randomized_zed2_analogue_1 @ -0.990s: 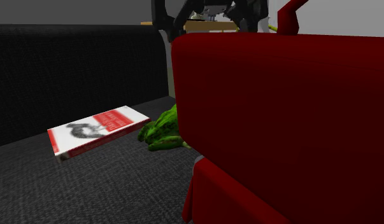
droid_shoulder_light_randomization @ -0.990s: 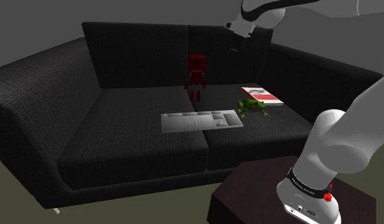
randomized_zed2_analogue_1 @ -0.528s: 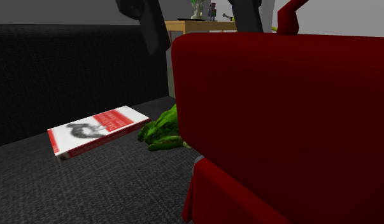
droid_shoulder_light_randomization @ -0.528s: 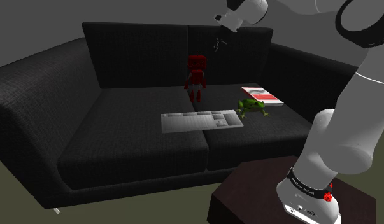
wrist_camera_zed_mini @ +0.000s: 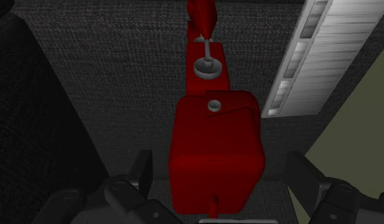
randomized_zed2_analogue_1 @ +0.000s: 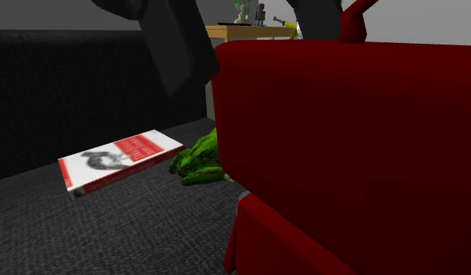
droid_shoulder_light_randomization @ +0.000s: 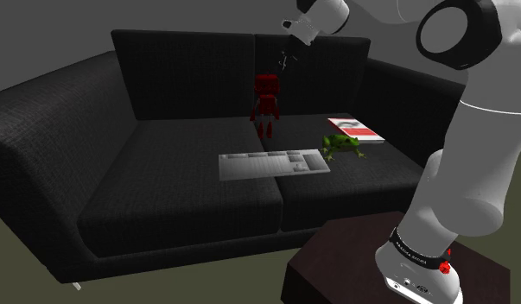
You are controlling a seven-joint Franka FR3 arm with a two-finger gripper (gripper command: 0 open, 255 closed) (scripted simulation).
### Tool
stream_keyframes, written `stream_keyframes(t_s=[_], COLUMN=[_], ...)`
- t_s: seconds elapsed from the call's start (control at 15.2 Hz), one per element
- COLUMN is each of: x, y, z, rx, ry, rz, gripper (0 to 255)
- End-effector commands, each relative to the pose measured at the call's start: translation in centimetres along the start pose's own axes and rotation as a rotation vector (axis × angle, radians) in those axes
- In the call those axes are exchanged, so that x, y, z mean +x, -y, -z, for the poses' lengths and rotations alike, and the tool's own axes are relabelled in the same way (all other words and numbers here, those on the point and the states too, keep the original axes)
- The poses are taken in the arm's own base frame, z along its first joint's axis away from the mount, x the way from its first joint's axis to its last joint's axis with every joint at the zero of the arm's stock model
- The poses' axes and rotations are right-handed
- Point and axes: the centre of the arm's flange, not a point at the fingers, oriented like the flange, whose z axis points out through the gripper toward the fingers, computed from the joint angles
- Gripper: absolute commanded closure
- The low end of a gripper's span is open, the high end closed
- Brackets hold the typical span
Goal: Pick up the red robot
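Note:
The red robot [droid_shoulder_light_randomization: 265, 100] stands upright on the black sofa's seat, close to the backrest. My gripper [droid_shoulder_light_randomization: 287, 60] hangs above it, slightly toward the shoulder view's right, and is open. In the wrist view the robot's boxy red head [wrist_camera_zed_mini: 216, 149] lies between my two black fingers [wrist_camera_zed_mini: 143, 170] without touching either. In the second exterior view the red head [randomized_zed2_analogue_1: 343, 156] looms in close-up, with one black finger [randomized_zed2_analogue_1: 175, 47] above it at the second exterior view's left.
A light keyboard [droid_shoulder_light_randomization: 273, 163] lies flat on the seat in front of the robot. A green frog toy [droid_shoulder_light_randomization: 343, 144] and a red-and-white book [droid_shoulder_light_randomization: 354, 129] sit toward the shoulder view's right. The sofa backrest [droid_shoulder_light_randomization: 181, 69] rises just behind the robot. My dark stand [droid_shoulder_light_randomization: 336, 268] is at lower right.
My gripper has travelled toward the shoulder view's left, from over the book side to just above the robot. Its fingers look larger in the second exterior view. The robot has not moved.

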Motion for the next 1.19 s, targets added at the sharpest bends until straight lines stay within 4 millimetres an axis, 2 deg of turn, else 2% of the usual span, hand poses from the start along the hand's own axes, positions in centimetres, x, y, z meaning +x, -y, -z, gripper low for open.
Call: stream_keyframes(t_s=[0.0, 0.2, 0.26, 0.86, 1.12], x=[-0.5, -0.9, -1.0, -0.9, 0.2], y=[0.0, 0.0, 0.0, 0.0, 0.0], z=[-0.9, -1.6, -1.6, -1.6, 0.2], rx=[0.0, 0.0, 0.0, 0.0, 0.0], ry=[-0.001, -0.001, -0.001, -0.001, -0.001], rz=[0.001, 0.001, 0.001, 0.001, 0.001], gripper=[0, 0, 255, 255, 255])
